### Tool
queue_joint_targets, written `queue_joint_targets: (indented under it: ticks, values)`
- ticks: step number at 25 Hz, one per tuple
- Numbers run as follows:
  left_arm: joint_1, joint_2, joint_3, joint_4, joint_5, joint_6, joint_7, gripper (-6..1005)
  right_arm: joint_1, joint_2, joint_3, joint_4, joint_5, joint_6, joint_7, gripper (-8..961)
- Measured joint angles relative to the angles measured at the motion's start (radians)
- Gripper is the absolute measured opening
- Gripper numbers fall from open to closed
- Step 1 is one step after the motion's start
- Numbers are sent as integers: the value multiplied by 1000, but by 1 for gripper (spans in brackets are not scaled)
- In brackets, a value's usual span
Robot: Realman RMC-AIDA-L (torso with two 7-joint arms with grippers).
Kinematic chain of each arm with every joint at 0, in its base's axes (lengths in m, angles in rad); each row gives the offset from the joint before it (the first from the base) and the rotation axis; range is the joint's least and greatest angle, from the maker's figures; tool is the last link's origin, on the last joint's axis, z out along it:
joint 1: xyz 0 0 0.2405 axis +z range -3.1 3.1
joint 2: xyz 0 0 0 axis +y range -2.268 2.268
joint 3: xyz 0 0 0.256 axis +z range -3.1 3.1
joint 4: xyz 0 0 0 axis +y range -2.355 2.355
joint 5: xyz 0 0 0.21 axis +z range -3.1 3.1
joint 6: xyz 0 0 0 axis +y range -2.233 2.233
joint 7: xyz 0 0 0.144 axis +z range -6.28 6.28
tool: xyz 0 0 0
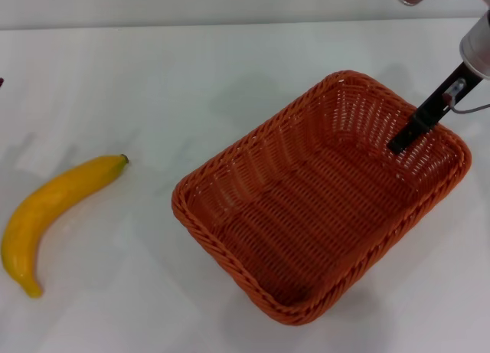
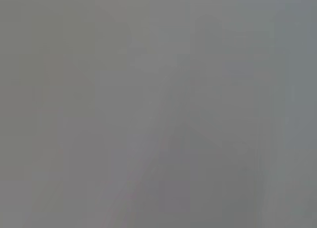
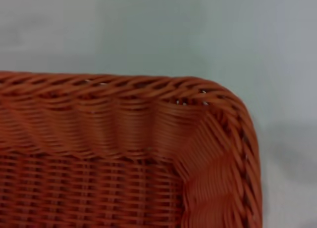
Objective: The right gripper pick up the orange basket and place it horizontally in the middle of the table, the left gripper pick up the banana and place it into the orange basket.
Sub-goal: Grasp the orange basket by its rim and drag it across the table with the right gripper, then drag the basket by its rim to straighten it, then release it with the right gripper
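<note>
**Right gripper at the basket's far right rim; banana lies apart on the left**

The basket (image 1: 321, 204) sits on the white bench (image 1: 153, 77), right of centre in the head view, turned at a slant so that its long sides run diagonally. It is upright, open side up, and holds nothing but the gripper's finger.

The right gripper (image 1: 417, 123) reaches down from the upper right corner of the head view. One thin black finger dips inside the basket, just within the far right rim, near the corner. Only that one finger shows, so I cannot tell how wide the jaws stand or whether they have hold of the rim.

The right wrist view looks down at a rounded corner of the basket (image 3: 148, 134), with its braided rim and woven wall, and the bench (image 3: 148, 30) beyond it.

The banana (image 1: 53, 211) lies flat on the bench at the left, well apart from the basket, its dark tip pointing toward the basket and its other end nearest the robot.

The left gripper is not visible in any view; the left wrist view shows only a featureless grey.
</note>
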State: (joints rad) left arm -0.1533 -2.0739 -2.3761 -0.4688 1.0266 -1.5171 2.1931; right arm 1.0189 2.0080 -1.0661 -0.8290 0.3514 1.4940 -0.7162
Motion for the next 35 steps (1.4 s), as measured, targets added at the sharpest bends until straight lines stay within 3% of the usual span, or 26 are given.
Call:
queue_joint_targets:
  ticks: [9,15,17,19,24,28,35]
  values:
    - [-3,0,0,-1,1,2,1,798,19,-3,-29,3,-4,-6,-21,759]
    - [-10,0,-2,-1,1,0,1,796,39,0,-62,24,-34,12,-23,565]
    - [-13,0,-5,-1,1,0,1,795,48,-1,-57,35,-35,19,-23,325]
    - [-16,0,-5,-1,1,0,2,794,51,-2,-48,36,-33,27,-22,296]
    - [-18,0,-5,-3,1,-1,3,792,53,-14,75,29,-35,84,-4,228]
    - [-15,1,-8,-9,-4,-1,4,791,33,-43,192,8,-39,132,63,192]
    - [-25,8,-11,-28,-3,7,-2,788,-86,-58,323,-143,-14,213,164,146]
